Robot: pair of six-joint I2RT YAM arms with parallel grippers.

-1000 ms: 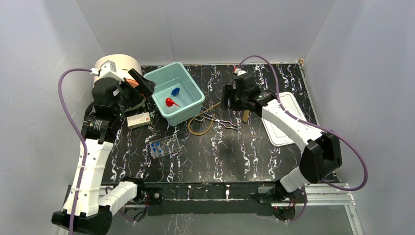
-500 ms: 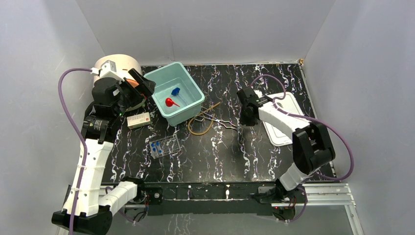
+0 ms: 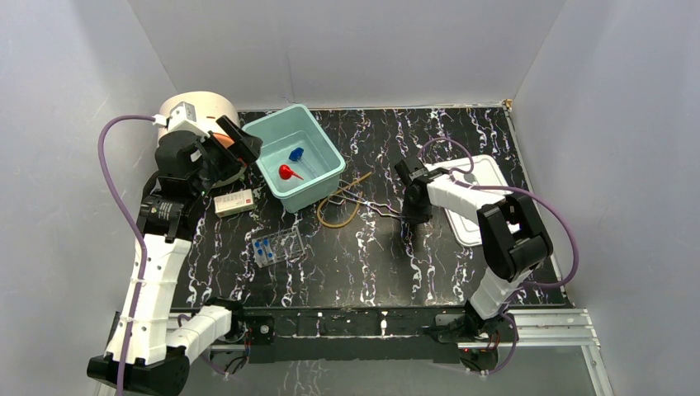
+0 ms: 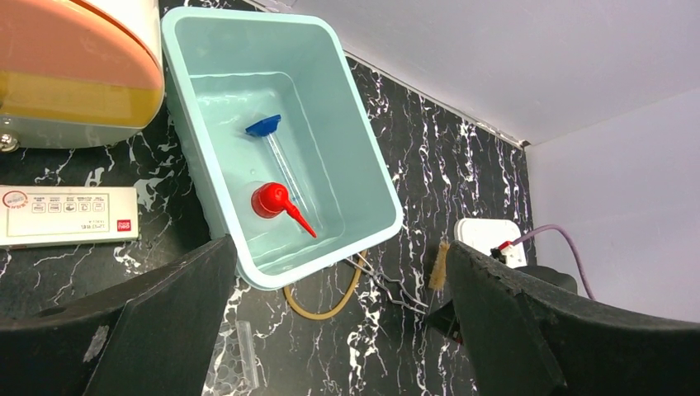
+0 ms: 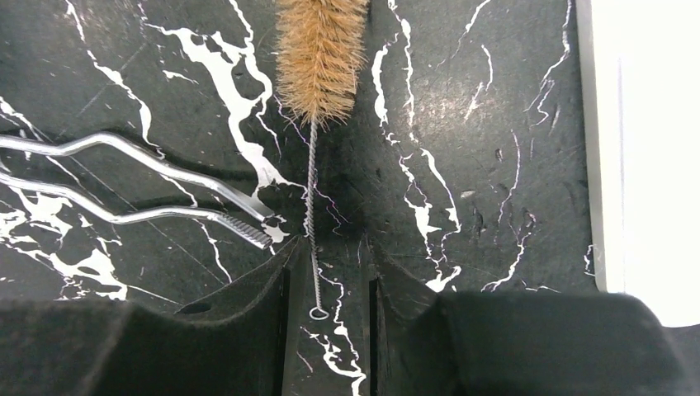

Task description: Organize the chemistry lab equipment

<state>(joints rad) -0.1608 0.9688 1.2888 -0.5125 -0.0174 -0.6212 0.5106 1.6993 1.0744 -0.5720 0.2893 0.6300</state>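
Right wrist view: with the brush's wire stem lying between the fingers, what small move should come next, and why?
Probably close the right gripper on the test-tube brush. Its wire stem and end loop lie centred in the gap, touched by neither finger. The metal tongs end close beside one finger, so closing straight seems safer than shifting sideways.

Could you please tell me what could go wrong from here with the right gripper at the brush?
1. The brush offers only a thin wire handle. It lies flat on the table between the open fingers of the right gripper, so a close may slip off it or grip it poorly.
2. The tips of the metal tongs lie right beside one finger, so closing or lifting could snag and drag them.
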